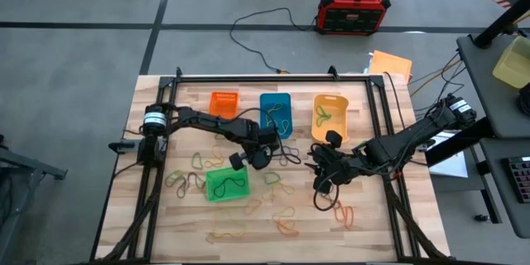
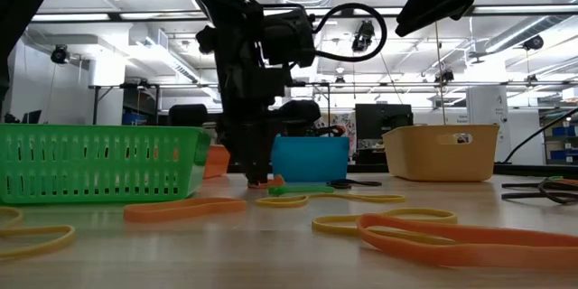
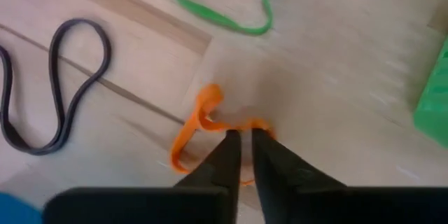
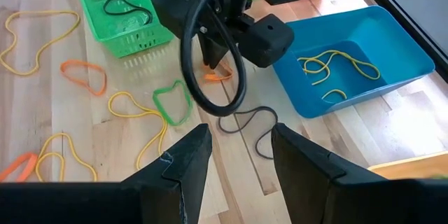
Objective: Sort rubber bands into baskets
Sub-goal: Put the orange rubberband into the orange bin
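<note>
Four baskets sit on the worktop [image 1: 166,215]: orange basket [image 1: 224,102], blue basket [image 1: 275,113], yellow-orange basket [image 1: 330,113] in a row at the far side, and the green basket [image 1: 226,184] nearer the middle. Many rubber bands lie loose around them, mostly on the near half.

We see the left gripper [image 3: 241,138] down at the wood between the blue and green baskets, its fingers nearly closed, pinching a crumpled orange band [image 3: 198,122]. Only a thin gap shows between the tips, with the band caught there. A dark band [image 3: 59,84] and a green band [image 3: 224,14] lie close by but apart from it.

The right gripper [image 4: 238,143] hovers above the middle of the worktop with fingers spread and nothing in them.

Our worry is the grip: the tips appear to hold just one fold of the band, so it could slip out on lifting, or snap away if stretched. The arms are also close together, so a careless swing might bring them into contact.
</note>
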Robot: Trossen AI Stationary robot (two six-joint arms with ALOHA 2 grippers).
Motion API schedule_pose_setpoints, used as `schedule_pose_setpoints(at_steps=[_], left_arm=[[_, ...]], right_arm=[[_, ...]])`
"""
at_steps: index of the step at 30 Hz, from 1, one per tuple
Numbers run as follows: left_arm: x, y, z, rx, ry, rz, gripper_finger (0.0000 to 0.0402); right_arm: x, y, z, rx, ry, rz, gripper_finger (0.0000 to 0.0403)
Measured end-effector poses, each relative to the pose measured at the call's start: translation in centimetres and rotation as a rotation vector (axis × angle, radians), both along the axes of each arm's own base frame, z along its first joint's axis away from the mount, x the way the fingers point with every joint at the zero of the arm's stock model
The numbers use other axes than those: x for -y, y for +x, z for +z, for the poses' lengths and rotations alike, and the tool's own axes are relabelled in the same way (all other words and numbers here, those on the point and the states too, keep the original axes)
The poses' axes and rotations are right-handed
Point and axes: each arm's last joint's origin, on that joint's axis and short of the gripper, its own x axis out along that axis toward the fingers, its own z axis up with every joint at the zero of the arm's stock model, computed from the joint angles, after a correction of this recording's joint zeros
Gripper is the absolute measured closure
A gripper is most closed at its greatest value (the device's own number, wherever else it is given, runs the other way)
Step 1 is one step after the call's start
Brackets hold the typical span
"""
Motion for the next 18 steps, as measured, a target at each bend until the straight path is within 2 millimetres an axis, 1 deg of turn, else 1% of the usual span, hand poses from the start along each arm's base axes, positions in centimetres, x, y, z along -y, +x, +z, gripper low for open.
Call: schedule_pose_setpoints(at_steps=[2, 3, 8, 18], left_arm=[[-0.1, 0.1, 0.1, 0.001, 0.001, 0.015, 0.0397], [-0.1, 0.1, 0.2, 0.002, 0.006, 0.025, 0.0395], [-0.5, 0.7, 0.9, 0.019, 0.014, 0.098, 0.0372], [-0.6, 0.3, 1.1, -0.039, 0.005, 0.119, 0.0324]], right_arm=[[0.0, 0.0, 0.0, 0.000, -0.001, 0.000, 0.0257], [0.0, 0.0, 0.0, 0.000, -0.001, 0.000, 0.0257], [0.0, 0.0, 0.0, -0.001, -0.001, 0.000, 0.0257], [0.0, 0.0, 0.0, -0.002, -0.001, 0.000, 0.0257]])
